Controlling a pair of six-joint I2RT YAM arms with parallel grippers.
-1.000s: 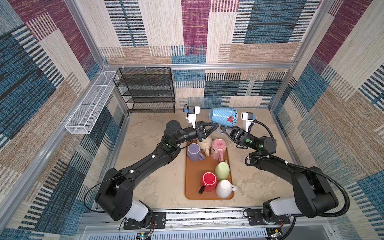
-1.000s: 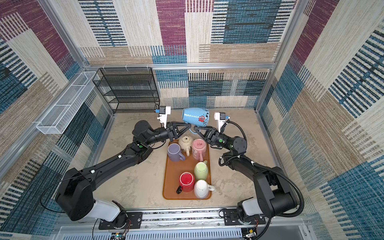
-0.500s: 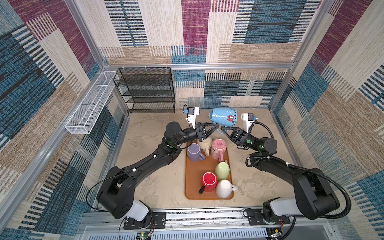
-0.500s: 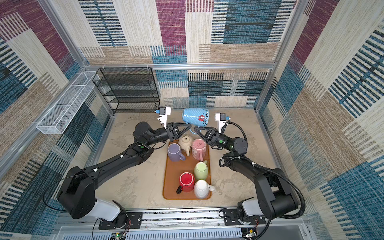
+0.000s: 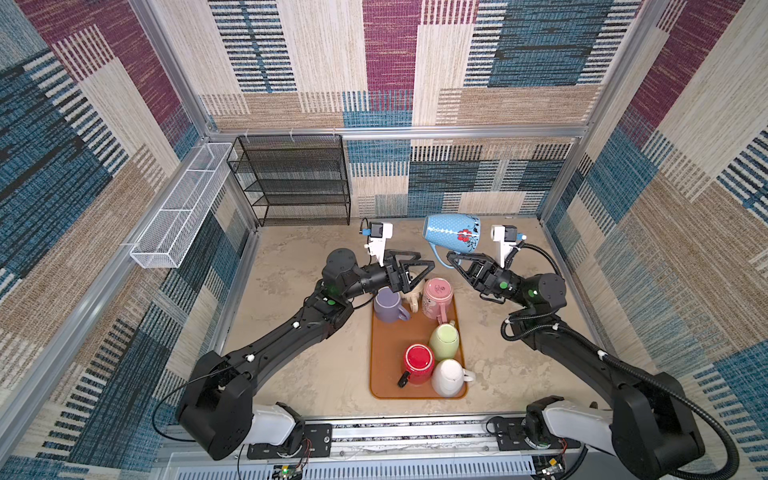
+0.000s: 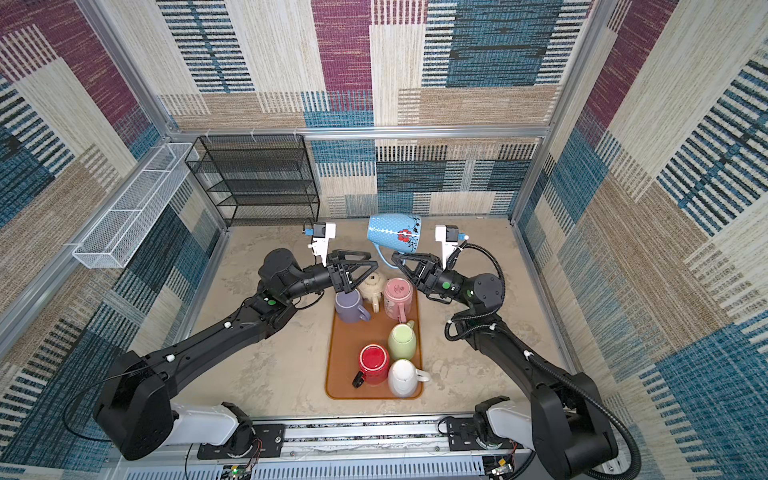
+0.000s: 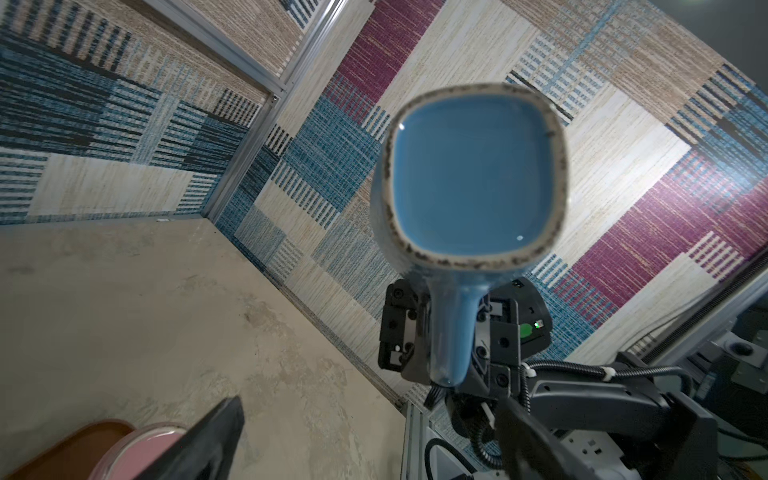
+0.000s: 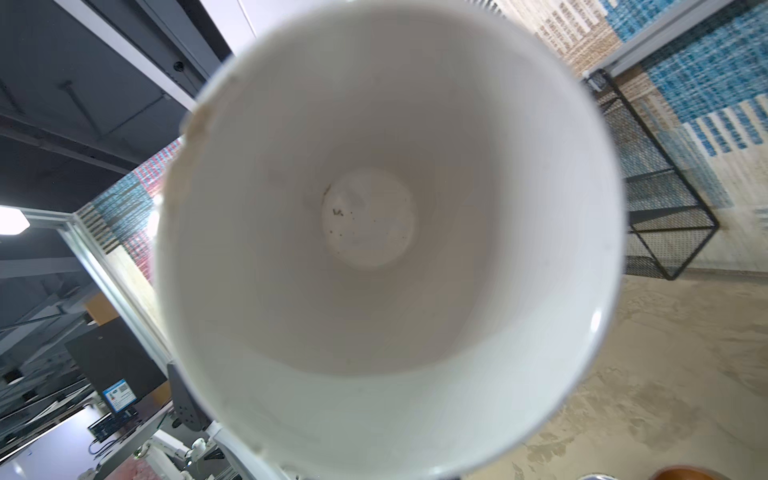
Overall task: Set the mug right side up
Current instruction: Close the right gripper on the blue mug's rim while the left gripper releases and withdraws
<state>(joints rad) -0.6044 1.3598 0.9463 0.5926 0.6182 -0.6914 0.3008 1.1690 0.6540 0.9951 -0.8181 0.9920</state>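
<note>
The light blue mug (image 5: 453, 235) (image 6: 395, 235) with a red flower hangs on its side in the air above the far end of the tray in both top views. My right gripper (image 5: 452, 257) (image 6: 395, 258) is shut on its handle (image 7: 453, 332). In the left wrist view the mug's squarish base (image 7: 473, 174) faces the camera. The mug's white inside (image 8: 374, 228) fills the right wrist view and hides that gripper's jaws. My left gripper (image 5: 420, 272) (image 6: 371, 270) (image 7: 370, 440) stands open just left of the handle, holding nothing.
An orange tray (image 5: 386, 374) (image 6: 340, 374) holds a purple mug (image 5: 388, 305), a pink mug (image 5: 437, 297), a cream teapot (image 6: 372, 284), and green (image 5: 444, 340), red (image 5: 419, 363) and white (image 5: 449, 377) mugs. A black wire rack (image 5: 297, 183) and a white wire basket (image 5: 178, 216) stand at the back left.
My left gripper's jaws have gone from shut to wide open beside the mug's handle. The blue mug stays in my right gripper, hardly moved.
</note>
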